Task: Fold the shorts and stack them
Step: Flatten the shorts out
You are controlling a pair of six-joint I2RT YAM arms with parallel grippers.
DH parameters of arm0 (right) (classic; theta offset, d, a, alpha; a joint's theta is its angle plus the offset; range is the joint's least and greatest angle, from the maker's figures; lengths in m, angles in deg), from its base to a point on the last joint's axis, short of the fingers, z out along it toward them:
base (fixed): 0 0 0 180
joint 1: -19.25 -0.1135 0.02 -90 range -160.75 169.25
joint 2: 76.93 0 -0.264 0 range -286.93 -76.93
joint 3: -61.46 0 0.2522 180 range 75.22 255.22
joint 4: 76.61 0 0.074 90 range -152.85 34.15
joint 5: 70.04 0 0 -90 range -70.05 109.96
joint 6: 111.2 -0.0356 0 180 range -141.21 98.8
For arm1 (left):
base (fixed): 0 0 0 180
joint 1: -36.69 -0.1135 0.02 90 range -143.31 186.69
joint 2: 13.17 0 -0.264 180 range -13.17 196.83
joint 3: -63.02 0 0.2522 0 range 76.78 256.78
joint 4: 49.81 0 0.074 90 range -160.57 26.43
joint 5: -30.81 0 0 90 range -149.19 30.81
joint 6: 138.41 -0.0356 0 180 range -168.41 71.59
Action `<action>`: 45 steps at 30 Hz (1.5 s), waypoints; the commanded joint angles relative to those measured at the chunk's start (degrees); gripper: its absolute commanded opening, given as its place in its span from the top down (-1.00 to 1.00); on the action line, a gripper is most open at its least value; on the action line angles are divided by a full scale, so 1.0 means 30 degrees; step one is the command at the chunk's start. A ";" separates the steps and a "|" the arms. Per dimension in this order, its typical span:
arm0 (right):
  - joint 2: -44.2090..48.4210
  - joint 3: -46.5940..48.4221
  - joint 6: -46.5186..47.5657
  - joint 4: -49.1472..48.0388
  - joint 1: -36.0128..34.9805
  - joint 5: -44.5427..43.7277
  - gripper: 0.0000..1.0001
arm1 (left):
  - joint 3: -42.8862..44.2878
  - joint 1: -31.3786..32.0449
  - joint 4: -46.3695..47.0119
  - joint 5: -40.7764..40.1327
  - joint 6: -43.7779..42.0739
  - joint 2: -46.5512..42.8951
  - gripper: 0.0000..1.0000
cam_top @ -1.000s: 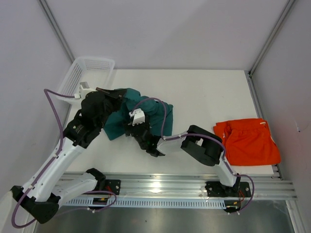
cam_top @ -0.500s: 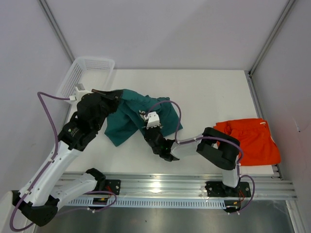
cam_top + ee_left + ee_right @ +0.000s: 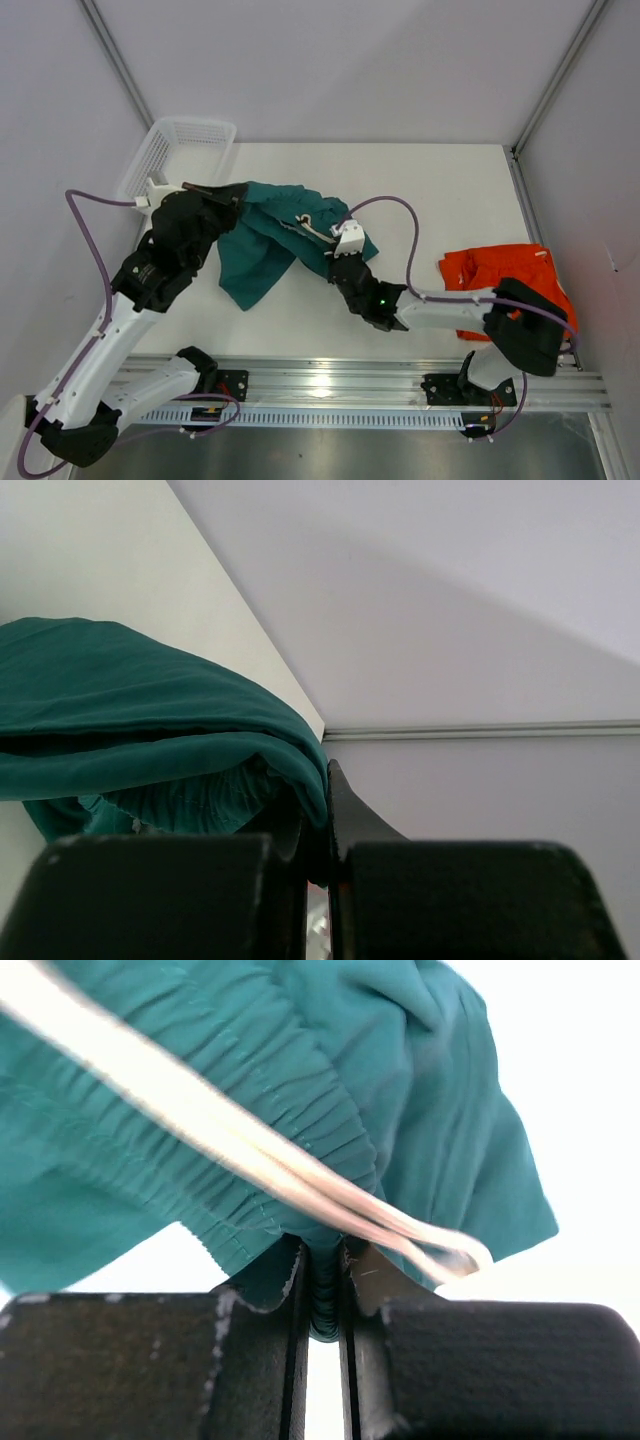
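Note:
The dark teal green shorts (image 3: 268,245) are stretched between both grippers above the table's left middle. My left gripper (image 3: 236,194) is shut on one edge of the fabric; in the left wrist view the teal shorts (image 3: 150,720) fold into the closed left gripper (image 3: 326,810). My right gripper (image 3: 337,256) is shut on the elastic waistband; in the right wrist view the gathered teal shorts (image 3: 250,1080) sit pinched in the right gripper (image 3: 322,1285), with the white drawstring (image 3: 250,1150) looped across. The orange shorts (image 3: 520,275) lie at the right, partly behind the right arm.
A white mesh basket (image 3: 178,150) stands at the table's back left corner, just behind the left arm. The metal rail (image 3: 330,385) runs along the near edge. Grey walls enclose the table on three sides.
My right gripper went from open to shut on the teal waistband and pulled it to the right. The bunched shorts spread out between the arms. The left arm shifted slightly left.

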 commanded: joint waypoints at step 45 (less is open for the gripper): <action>-0.0878 0.9397 -0.0900 1.2642 1.4610 1.9866 -0.52 | 1.0375 -0.3640 -0.0348 0.6701 -1.2012 1.2879 -0.98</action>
